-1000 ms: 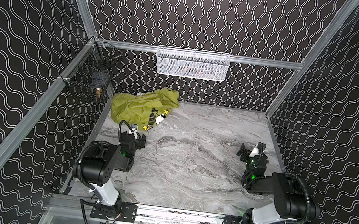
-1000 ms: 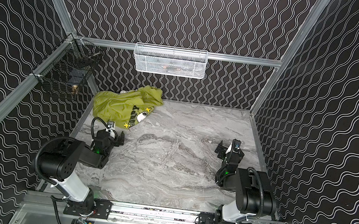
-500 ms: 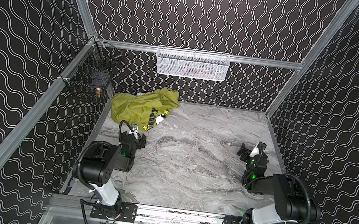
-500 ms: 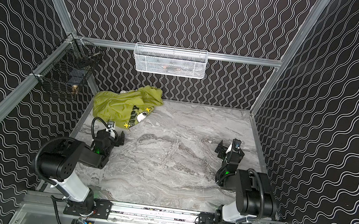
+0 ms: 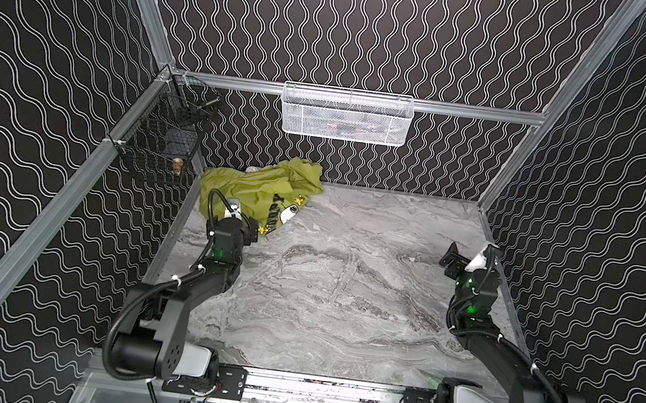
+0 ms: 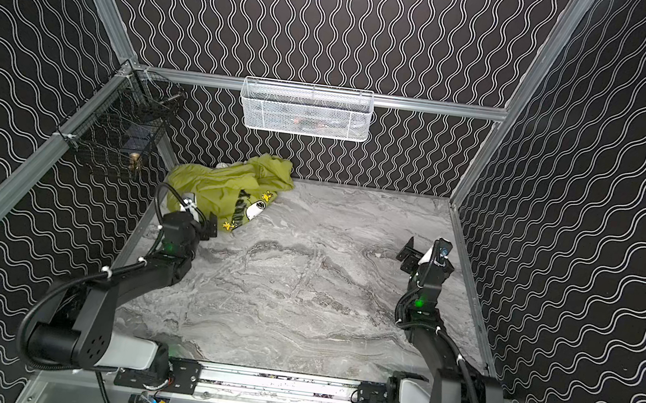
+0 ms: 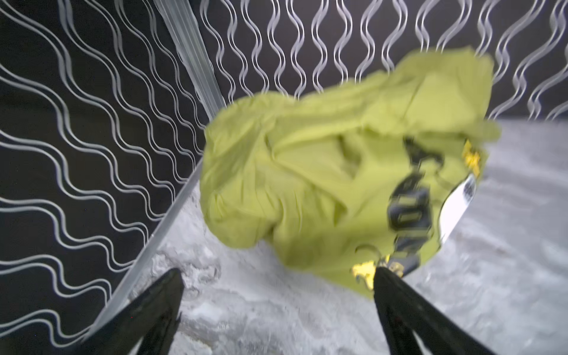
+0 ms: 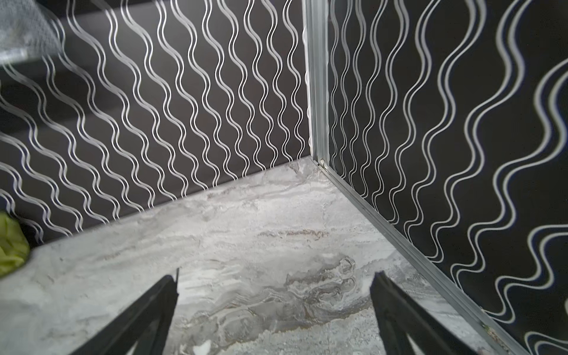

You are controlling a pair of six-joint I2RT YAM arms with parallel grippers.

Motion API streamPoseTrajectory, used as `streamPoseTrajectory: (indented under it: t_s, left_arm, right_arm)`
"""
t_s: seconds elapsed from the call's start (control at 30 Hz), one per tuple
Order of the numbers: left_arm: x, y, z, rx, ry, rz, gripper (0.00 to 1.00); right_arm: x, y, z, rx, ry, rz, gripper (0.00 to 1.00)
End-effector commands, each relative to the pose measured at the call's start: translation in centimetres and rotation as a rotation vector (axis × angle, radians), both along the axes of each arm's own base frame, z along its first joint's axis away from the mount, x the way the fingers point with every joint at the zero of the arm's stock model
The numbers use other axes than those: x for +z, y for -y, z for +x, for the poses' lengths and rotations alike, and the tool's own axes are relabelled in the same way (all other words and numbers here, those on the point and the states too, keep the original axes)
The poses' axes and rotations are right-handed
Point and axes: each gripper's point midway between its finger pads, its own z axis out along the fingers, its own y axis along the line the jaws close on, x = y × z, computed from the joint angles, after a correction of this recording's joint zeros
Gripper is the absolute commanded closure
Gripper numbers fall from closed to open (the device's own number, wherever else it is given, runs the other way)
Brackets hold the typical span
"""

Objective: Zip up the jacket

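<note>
Marble tabletop [image 5: 343,297], jacket [image 5: 249,189] crumpled in its far left corner: you are only reaching, nothing zipped.
Your left gripper [image 7: 276,275], wide and empty, sits just before the jacket; your right gripper [image 8: 275,276], likewise, is well apart. Next, you must spread it flat before any zipping.

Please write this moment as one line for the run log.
jacket: crumpled, far left, zipper not visible | left hand: open, at jacket edge, holding nothing | right hand: open, empty

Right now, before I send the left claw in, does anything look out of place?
Yes: the jacket is crumpled in a heap in the far left corner, not spread flat, and I cannot make out its zipper. The left claw and right claw are both open and empty.
</note>
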Motion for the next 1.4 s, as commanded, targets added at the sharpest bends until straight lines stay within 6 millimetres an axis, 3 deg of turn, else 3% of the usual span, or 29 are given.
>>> streamPoseTrajectory:
  t_s: [0.0,0.1,0.2,0.33,0.43,0.5,0.6,0.77,1.1,1.37]
  left_arm:
    - [2.0,1.0,-0.5,-0.036,-0.037,-0.083,0.01]
    - [5.0,1.7,-1.1,-0.075,-0.007,-0.119,0.01]
    - [6.7,1.0,-2.1,-0.028,-0.015,-0.164,0.01]
    - [7.4,1.9,-2.9,-0.069,-0.1,-0.2,0.01]
    - [6.9,3.4,-3.2,-0.137,-0.192,-0.248,0.01]
    - [6.1,4.8,-3.2,-0.202,-0.269,-0.298,0.01]
    - [4.2,6.0,-2.5,-0.232,-0.38,-0.362,0.12]
    - [-0.5,5.7,-0.5,-0.138,-0.515,-0.458,0.25]
    - [-4.5,3.1,5.3,0.04,-0.41,-0.663,0.32]
    - [-6.9,3.0,9.2,0.028,-0.4,-0.686,0.37]
  right_arm:
    - [-1.0,0.6,-1.1,-0.063,-0.107,0.123,0.01]
    - [-0.4,0.8,-2.0,-0.088,-0.143,0.199,0.01]
    - [0.0,-0.2,-2.4,-0.02,-0.196,0.244,0.01]
    - [0.2,-0.3,-3.4,-0.038,-0.195,0.316,0.01]
    - [0.5,-2.3,-3.5,0.073,-0.23,0.339,0.01]
    - [0.5,-4.1,-3.2,0.166,-0.279,0.372,0.06]
    - [0.0,-6.4,-2.8,0.289,-0.345,0.427,0.16]
    - [-1.0,-8.4,-2.7,0.364,-0.401,0.535,0.22]
    - [-2.9,-13.4,-4.0,0.448,-0.513,0.576,0.25]
    - [-2.9,-15.7,-5.3,0.482,-0.546,0.548,0.2]
